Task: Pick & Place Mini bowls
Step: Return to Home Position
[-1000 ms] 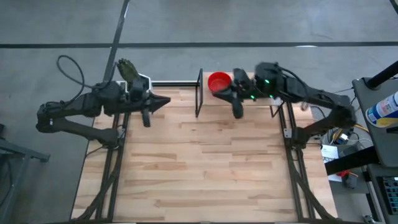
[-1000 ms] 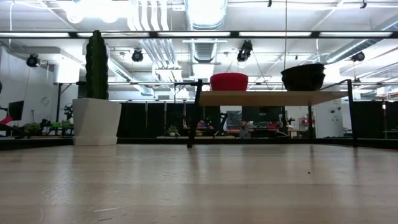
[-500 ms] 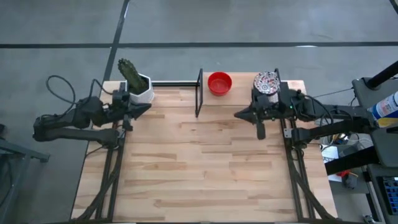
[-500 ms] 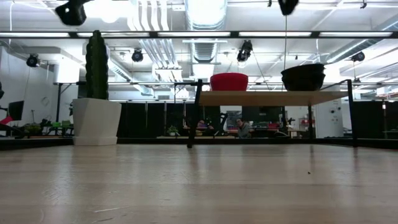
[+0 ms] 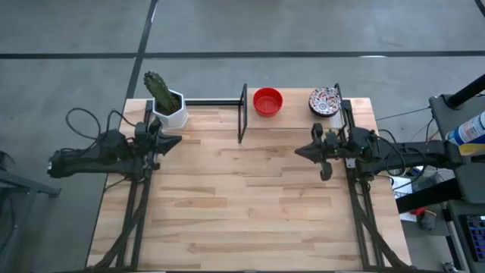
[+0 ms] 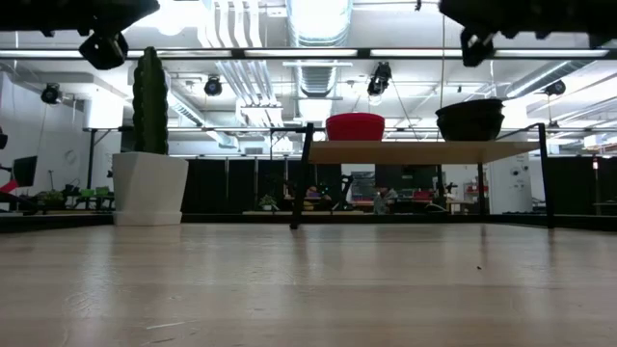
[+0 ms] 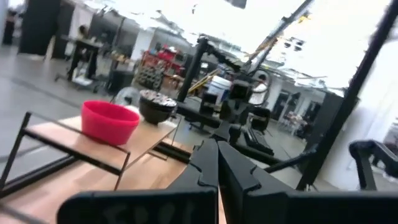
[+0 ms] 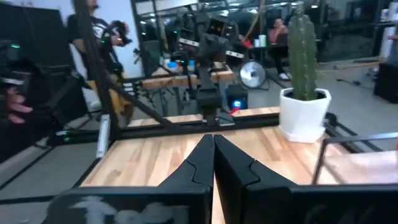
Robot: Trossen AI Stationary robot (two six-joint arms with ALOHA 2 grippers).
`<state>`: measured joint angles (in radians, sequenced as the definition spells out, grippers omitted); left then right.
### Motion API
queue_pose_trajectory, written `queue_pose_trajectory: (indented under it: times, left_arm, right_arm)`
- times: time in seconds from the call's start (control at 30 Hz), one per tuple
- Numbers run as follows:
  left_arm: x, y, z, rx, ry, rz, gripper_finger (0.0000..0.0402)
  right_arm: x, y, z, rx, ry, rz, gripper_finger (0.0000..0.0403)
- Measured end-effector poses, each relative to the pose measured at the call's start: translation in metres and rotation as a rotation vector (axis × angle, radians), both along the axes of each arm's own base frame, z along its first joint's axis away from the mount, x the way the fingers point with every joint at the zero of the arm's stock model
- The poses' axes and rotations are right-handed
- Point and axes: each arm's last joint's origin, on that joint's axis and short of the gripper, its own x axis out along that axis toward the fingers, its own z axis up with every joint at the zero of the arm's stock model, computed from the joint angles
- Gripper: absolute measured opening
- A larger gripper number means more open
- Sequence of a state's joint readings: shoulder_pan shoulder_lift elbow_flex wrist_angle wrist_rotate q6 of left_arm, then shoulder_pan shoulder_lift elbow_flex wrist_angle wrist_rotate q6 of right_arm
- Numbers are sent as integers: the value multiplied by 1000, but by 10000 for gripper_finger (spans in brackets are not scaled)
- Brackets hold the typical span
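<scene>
Two mini bowls stand on a raised wooden shelf (image 5: pixel 303 114) at the table's far edge. One is plain red (image 5: pixel 267 101) (image 6: pixel 355 126) (image 7: pixel 109 121); the other has a floral pattern (image 5: pixel 323 101) (image 6: pixel 469 120) (image 7: pixel 155 106). My left gripper (image 5: pixel 179 139) (image 7: pixel 217 155) hovers shut at the table's left edge, near the cactus pot, pointing right. My right gripper (image 5: pixel 297 152) (image 8: pixel 213 146) hovers shut near the right edge, in front of the shelf, pointing left. Neither holds anything.
A white hexagonal pot with a green cactus (image 5: pixel 168 106) (image 6: pixel 149 183) (image 8: pixel 303 93) stands at the far left corner. The shelf's black metal legs (image 5: pixel 243 114) stand between pot and bowls. The bare wooden tabletop (image 5: pixel 242 205) stretches toward the near edge.
Both arms have drawn back and sunk lower. My left gripper went toward the left edge and a little nearer. My right gripper left the shelf beside the red bowl and went toward the right and near edges. Both stay shut; the bowls have not moved.
</scene>
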<state>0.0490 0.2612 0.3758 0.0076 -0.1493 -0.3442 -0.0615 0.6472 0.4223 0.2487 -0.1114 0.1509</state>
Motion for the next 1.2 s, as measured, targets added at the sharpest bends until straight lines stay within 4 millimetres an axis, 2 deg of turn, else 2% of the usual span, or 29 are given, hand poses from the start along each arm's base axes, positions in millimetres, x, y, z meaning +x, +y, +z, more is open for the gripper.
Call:
queue_pose_trajectory:
  times: [0.27,0.7,1.0,1.2]
  left_arm:
    - [-3,-1,-24,59,-7,-13,0]
    - [-16,-2,-35,112,-90,-9,0]
    - [-11,-1,-55,98,-95,-8,0]
    - [-5,-1,-72,-32,-54,-30,0]
  right_arm:
    - [-23,1,-32,21,-70,3,9]
    - [-50,3,-66,28,-160,-8,9]
    - [-56,3,-85,56,-147,-6,9]
    - [-54,3,-93,55,-54,-9,9]
